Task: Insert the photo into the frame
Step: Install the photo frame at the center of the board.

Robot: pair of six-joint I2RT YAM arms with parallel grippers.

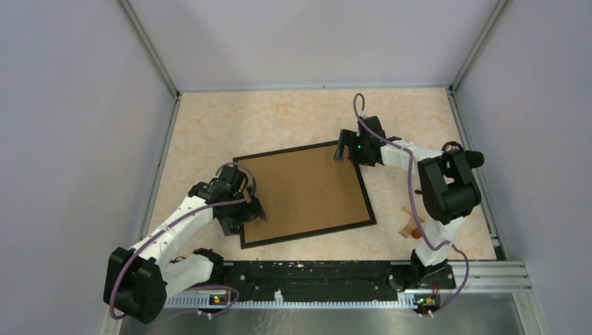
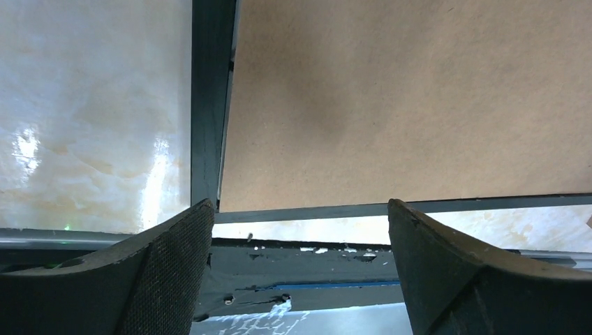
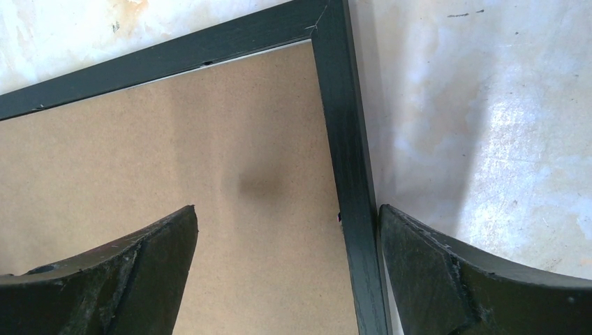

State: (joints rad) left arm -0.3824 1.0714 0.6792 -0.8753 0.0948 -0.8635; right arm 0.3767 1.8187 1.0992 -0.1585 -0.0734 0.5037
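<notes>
Top external: high, behind the arm bases [image 1: 429,269], tilted down across the whole worktop [image 1: 209,132]. Left wrist: very close, looking down past the left end effector [image 2: 299,209] at the frame [image 2: 208,105], near-left corner. Right wrist: equally close, past the right end effector [image 3: 287,209], far-right corner. Top view holds both corners.

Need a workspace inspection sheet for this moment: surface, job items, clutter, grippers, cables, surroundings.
Surface: table, beige and marbled, with patches of glare.
Job's things: frame lies flat, brown backing board filling it; photo not visible.
Clutter: small tan pieces by the right arm's base.
Grippers: left gripper open over the frame's near left corner; right gripper open, straddling the border at the far right corner.
Cables: purple cable along each arm.
Surroundings: grey walls; metal rail at the near edge.
</notes>
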